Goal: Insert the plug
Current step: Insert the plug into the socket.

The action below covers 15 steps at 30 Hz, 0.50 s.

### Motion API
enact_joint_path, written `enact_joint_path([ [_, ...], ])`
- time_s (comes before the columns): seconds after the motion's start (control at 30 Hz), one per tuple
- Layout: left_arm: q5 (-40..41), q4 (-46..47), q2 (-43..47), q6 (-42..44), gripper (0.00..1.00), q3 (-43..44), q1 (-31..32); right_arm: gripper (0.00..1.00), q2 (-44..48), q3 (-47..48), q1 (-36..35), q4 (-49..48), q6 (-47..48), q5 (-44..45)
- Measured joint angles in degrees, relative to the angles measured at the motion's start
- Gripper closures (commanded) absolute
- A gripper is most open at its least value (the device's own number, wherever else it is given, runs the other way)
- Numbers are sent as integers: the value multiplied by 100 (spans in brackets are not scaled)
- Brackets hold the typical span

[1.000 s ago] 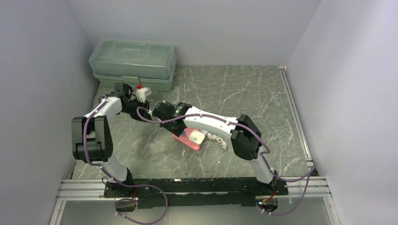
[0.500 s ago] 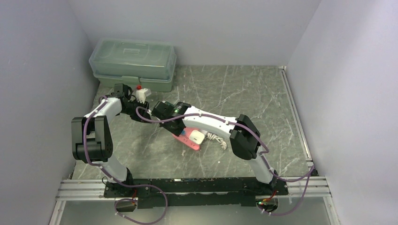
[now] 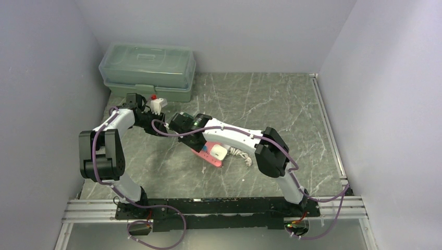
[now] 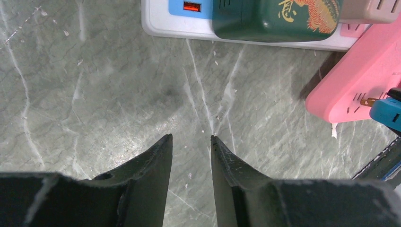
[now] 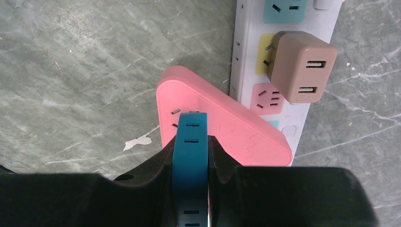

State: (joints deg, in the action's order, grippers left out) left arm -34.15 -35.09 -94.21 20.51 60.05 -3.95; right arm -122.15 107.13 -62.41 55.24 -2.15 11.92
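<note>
The left gripper (image 4: 190, 139) hangs over bare marble table (image 4: 94, 94) with its fingers parted by a narrow gap and nothing between them. Open stone lies to their left and straight ahead. Farther ahead runs the long edge of a white power strip (image 4: 156, 21) carrying a dark green adapter (image 4: 274, 14). Ahead and to the right is a pink power strip (image 4: 350, 90), with the blue plug (image 4: 385, 113) at its face. Only this view shows a metal prong there; it appears to reach the pink surface, though whether it sits in a slot is unclear.

The right wrist view hides the prongs but shows the grip. The right gripper (image 5: 190, 144) is clenched on the blue plug, whose tip lies over the pink strip's rounded end, beside small slots. Left of these fingers is free marble. Ahead and to the right, a beige USB charger (image 5: 302, 66) sits in the white strip.
</note>
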Motion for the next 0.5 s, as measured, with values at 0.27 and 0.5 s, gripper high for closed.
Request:
enact_joint_path([
  [0.27, -2, 15, 26, 20, 60, -48, -24, 100, 0, 0, 0, -7, 0, 4],
  [0.5, -2, 13, 26, 39, 61, -70, -39, 100, 0, 0, 0, -31, 0, 4],
])
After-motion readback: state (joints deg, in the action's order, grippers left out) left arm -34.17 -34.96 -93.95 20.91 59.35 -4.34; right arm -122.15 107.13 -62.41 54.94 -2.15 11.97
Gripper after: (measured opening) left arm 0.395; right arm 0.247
